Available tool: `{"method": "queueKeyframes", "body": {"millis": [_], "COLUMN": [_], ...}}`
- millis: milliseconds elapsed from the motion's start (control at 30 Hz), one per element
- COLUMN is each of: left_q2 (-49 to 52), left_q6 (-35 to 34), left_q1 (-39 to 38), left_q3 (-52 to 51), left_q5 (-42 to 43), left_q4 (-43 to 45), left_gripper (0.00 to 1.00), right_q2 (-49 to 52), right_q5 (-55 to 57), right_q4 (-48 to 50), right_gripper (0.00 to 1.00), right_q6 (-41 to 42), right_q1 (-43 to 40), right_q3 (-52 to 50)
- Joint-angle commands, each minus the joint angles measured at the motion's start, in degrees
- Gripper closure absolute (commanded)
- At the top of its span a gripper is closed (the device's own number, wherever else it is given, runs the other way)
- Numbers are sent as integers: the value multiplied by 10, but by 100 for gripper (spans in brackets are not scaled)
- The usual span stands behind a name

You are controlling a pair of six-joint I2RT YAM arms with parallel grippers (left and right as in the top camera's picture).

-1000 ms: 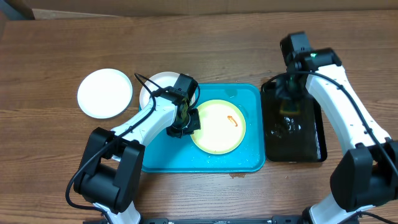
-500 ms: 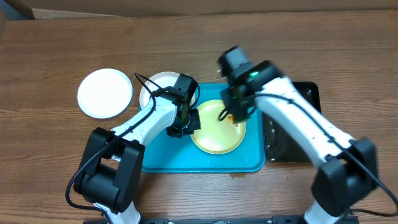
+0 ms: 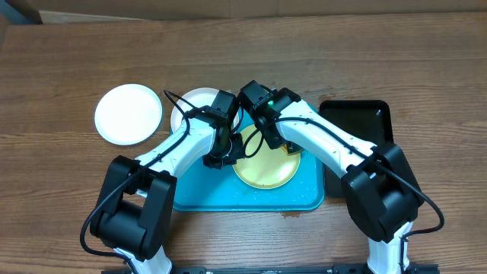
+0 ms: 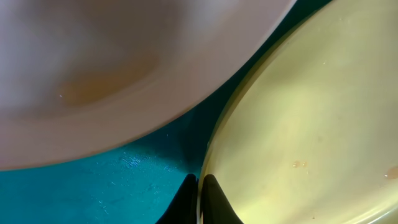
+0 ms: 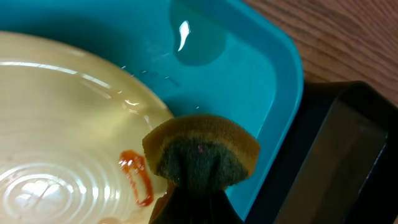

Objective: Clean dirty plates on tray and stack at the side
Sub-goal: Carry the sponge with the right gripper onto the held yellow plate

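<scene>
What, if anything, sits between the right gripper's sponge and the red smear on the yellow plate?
Nothing visible. The sponge in the right gripper hangs right beside the red smear, with only bare yellow plate between them. The left gripper pinches the plate's opposite rim, clear of that path.

Two robot arms w/ white tube-like links & black joint housings; left arm [image 3: 183, 141] has a thin black cable [image 3: 171, 99] looping near its wrist; left gripper [image 4: 199, 182] tips are dark, pointed; right arm [image 3: 319, 135] shows a small green light [image 3: 268, 100] on its black wrist block
</scene>
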Motion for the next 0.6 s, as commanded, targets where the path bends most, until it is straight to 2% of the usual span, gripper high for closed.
{"method": "queueKeyframes", "body": {"millis": [0, 233, 567], "left_q2": [-2, -2, -2], "left_q6": [1, 1, 1], "left_q1": [-7, -7, -7], "left_q3": [-4, -4, -4], "left_q5": [-2, -2, -3], "left_q4": [0, 0, -1], "left_gripper": [96, 96, 96], "right_q2": [25, 33, 33], "right_q5": [26, -49, -75], "right_q4": [6, 20, 19], "right_gripper": [96, 96, 96], "right_q6": [9, 9, 9], "right_q1": [2, 2, -9], "right_q3": [4, 4, 4]}}
